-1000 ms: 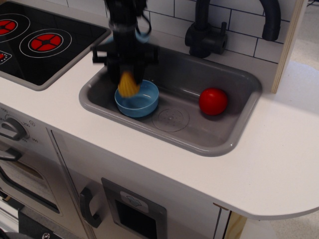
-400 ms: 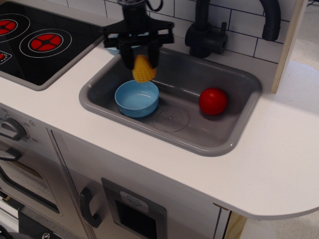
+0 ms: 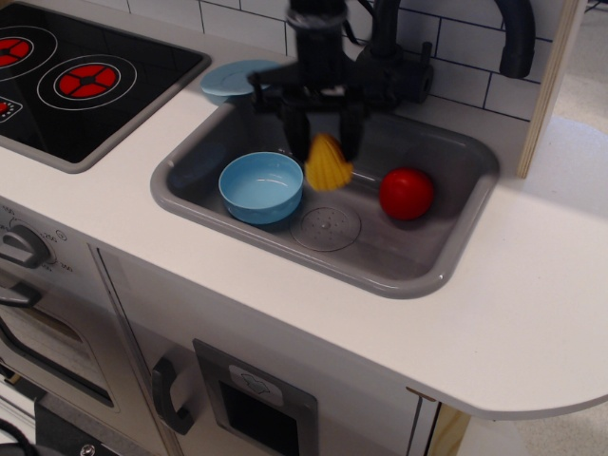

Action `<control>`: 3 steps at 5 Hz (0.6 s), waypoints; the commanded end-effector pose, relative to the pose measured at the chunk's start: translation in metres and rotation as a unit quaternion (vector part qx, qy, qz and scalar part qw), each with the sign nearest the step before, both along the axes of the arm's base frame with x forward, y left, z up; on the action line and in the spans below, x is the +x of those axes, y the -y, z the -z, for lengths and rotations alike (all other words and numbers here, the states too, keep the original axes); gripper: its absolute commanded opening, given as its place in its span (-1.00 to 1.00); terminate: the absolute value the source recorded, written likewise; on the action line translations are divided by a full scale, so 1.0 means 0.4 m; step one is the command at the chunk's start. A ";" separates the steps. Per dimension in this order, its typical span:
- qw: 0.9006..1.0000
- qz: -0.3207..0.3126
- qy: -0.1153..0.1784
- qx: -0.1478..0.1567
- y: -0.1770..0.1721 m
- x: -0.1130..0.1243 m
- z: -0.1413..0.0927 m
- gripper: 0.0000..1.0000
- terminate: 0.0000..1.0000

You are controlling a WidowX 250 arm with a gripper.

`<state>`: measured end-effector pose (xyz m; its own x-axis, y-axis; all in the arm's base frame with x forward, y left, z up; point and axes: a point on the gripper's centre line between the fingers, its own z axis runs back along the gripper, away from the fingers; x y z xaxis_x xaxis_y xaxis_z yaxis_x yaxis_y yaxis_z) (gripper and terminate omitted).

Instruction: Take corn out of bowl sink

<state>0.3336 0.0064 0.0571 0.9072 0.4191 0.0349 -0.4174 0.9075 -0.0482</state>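
Note:
My black gripper (image 3: 324,142) is shut on the yellow corn (image 3: 329,165) and holds it in the air above the middle of the grey sink (image 3: 432,261), over the drain mark. The light blue bowl (image 3: 261,187) stands empty at the left end of the sink, just left of the corn. The corn hangs tip up between the two fingers, clear of the bowl.
A red ball (image 3: 407,193) lies in the right part of the sink. A flat light blue plate (image 3: 233,80) lies on the counter behind the sink's left corner. A black faucet (image 3: 394,57) stands behind. The stove (image 3: 76,81) is at left.
The gripper lifted the corn up out of the bowl and carried it right, from over the bowl to over the sink's middle. The bowl and ball stayed put.

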 end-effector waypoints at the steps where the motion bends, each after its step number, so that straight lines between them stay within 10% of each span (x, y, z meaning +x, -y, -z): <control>1: 0.998 0.043 0.044 0.020 0.087 0.002 0.050 -1.00 -1.00; 3: 0.999 0.038 0.029 0.010 0.129 0.025 0.086 -1.00 -1.00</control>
